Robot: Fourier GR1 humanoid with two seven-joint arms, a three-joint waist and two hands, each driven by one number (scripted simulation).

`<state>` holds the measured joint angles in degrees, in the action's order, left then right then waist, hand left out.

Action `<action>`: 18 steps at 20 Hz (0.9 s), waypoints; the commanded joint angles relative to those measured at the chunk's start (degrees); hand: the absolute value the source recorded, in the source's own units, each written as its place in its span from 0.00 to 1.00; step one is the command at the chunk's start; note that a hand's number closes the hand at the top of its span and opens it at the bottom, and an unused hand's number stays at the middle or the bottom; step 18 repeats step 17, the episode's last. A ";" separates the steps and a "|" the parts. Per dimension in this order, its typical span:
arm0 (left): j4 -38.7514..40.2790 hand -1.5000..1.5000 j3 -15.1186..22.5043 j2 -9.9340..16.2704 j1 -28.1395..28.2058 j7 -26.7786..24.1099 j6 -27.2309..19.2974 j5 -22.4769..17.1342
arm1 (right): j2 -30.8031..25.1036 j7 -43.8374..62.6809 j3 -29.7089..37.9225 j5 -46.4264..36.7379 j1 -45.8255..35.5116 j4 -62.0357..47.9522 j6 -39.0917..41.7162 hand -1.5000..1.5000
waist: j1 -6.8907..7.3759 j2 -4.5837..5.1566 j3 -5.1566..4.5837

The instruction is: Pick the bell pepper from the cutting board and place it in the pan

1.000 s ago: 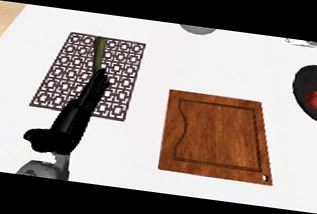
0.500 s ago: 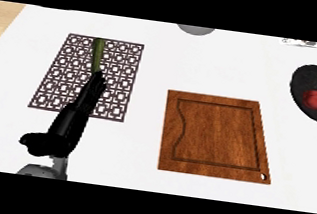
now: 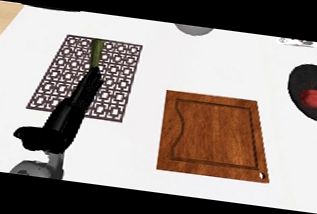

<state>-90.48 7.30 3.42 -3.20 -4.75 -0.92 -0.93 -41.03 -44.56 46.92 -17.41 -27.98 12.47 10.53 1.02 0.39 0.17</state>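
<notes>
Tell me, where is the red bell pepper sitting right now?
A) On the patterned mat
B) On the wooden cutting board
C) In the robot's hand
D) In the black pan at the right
D: the bell pepper lies inside the black pan at the right edge, while the cutting board holds nothing.

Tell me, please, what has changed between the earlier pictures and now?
Barely anything: everything, the left hand included, sits slightly further left in view. Nothing was gripped or released. The hand stays over the mat, the pepper in the pan, the board between them.
</notes>
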 commanded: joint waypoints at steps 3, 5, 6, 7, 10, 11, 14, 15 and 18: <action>4.05 0.50 -1.31 -0.26 -0.01 -3.24 1.02 -0.07 | 1.26 -0.89 -2.04 1.88 2.48 1.00 -1.62 0.00 | -0.49 -0.14 -0.09; -1.72 0.50 0.20 0.13 3.93 -1.28 0.78 0.63 | 0.46 -0.76 -2.53 2.05 1.88 0.37 -2.72 0.00 | -0.06 -0.10 -0.04; -0.14 0.50 0.79 -1.19 1.99 -1.14 0.33 0.89 | -0.61 0.58 -3.46 1.49 1.43 0.23 -2.25 0.00 | -0.12 -0.07 -0.03; -1.12 0.50 -1.30 0.88 2.94 -1.39 1.74 -0.26 | -0.30 1.24 -3.99 2.14 1.63 1.21 -2.54 0.00 | -0.26 -0.16 -0.07; -1.35 0.50 -0.14 -1.78 0.49 1.58 -1.21 1.41 | 0.36 0.43 -5.40 2.93 2.61 1.43 -2.43 0.00 | -0.36 -0.17 -0.07; -0.74 0.50 0.38 -0.99 1.07 0.73 0.13 1.70 | -0.40 -0.71 -5.58 2.53 2.93 0.73 -3.03 0.00 | -0.22 -0.09 -0.04; -0.51 0.50 -0.52 -1.07 -0.38 0.98 0.19 1.38 | 0.13 -1.68 -6.36 3.12 3.56 1.54 -5.95 0.00 | -0.32 -0.12 -0.05; -0.02 0.50 0.62 -2.00 1.84 -0.68 -0.51 2.24 | 0.69 0.40 -7.37 2.32 1.58 2.50 -8.90 0.00 | -0.25 -0.15 -0.07; 0.28 0.50 -0.29 -2.36 -2.61 2.22 -1.31 2.32 | 2.53 -1.28 -8.63 2.03 2.24 4.17 -11.19 0.00 | -0.57 -0.20 -0.10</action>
